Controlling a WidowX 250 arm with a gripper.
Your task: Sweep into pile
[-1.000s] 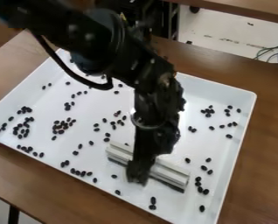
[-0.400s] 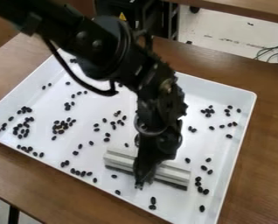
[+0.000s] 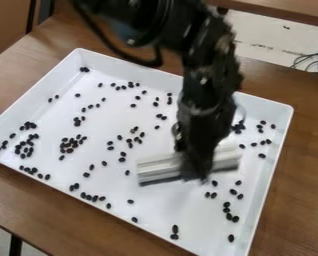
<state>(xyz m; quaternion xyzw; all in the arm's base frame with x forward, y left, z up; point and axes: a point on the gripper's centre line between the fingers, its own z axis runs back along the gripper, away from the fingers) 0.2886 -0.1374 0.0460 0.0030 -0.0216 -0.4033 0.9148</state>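
Note:
My black gripper (image 3: 196, 172) hangs over the right-centre of the white tray (image 3: 115, 120), in front of the middle of a pale grooved bar (image 3: 158, 167). The bar lies crosswise, its two ends sticking out left and right of the gripper. How the fingers stand around it is hidden. Small black beans are scattered over the tray: a cluster (image 3: 69, 145) left of centre, another (image 3: 25, 145) by the left corner, some (image 3: 129, 142) left of the bar, and others (image 3: 228, 211) near the right wall. The arm hides part of the tray's back right.
The tray's raised walls surround the work area on a brown wooden table (image 3: 307, 150). Behind the table, cables (image 3: 312, 61) lie at the upper right.
The gripper and bar have moved up and to the right in the view, and the bar has turned so its right end sits higher. Beans at the back are uncovered.

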